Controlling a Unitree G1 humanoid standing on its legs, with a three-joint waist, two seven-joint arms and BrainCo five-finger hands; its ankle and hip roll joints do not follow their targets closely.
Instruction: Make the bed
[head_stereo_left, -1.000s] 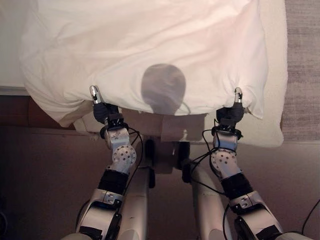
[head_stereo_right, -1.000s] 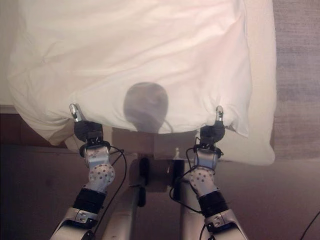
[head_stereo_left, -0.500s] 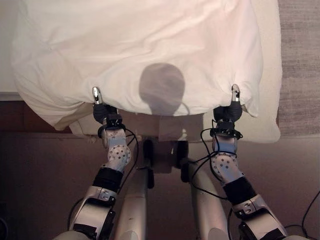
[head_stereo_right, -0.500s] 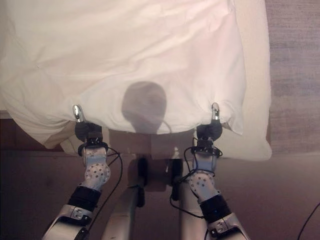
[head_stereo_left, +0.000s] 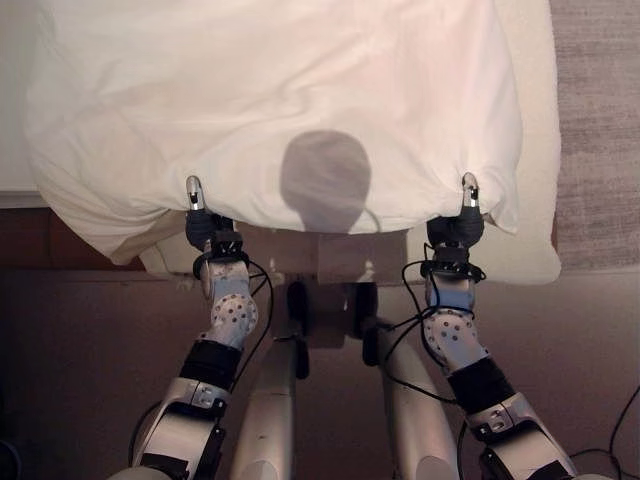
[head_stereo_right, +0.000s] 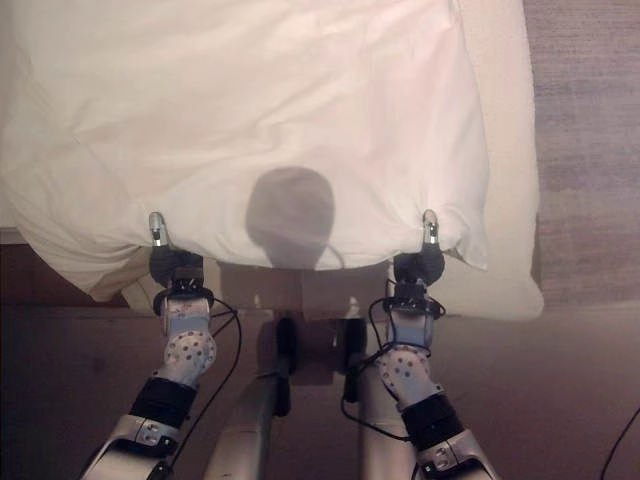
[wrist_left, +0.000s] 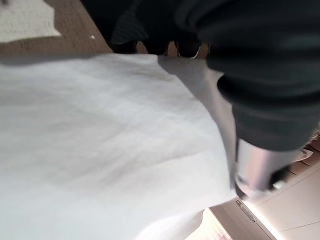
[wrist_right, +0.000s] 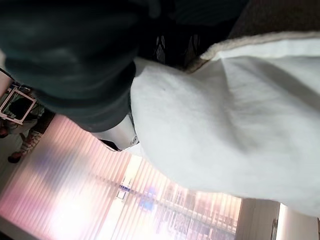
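A white duvet (head_stereo_left: 290, 90) lies over the bed, its near edge hanging toward me. My left hand (head_stereo_left: 205, 228) grips that edge toward its left end, thumb on top of the cloth and the other fingers hidden beneath. My right hand (head_stereo_left: 457, 228) holds the same edge near its right corner in the same way. In the left wrist view the thumb (wrist_left: 255, 170) presses down on the duvet (wrist_left: 100, 150). The right wrist view shows the cloth (wrist_right: 225, 130) bunched against the hand's dark cover (wrist_right: 75, 60).
The cream mattress (head_stereo_left: 535, 150) sticks out beyond the duvet on the right and at the near right corner. A dark wooden bed frame (head_stereo_left: 40, 225) shows at the left under the duvet. A grey carpet (head_stereo_left: 600, 120) lies right of the bed.
The whole picture has shifted slightly, so the camera moved. Both hands keep their hold on the duvet's near edge, which sits about where it was.
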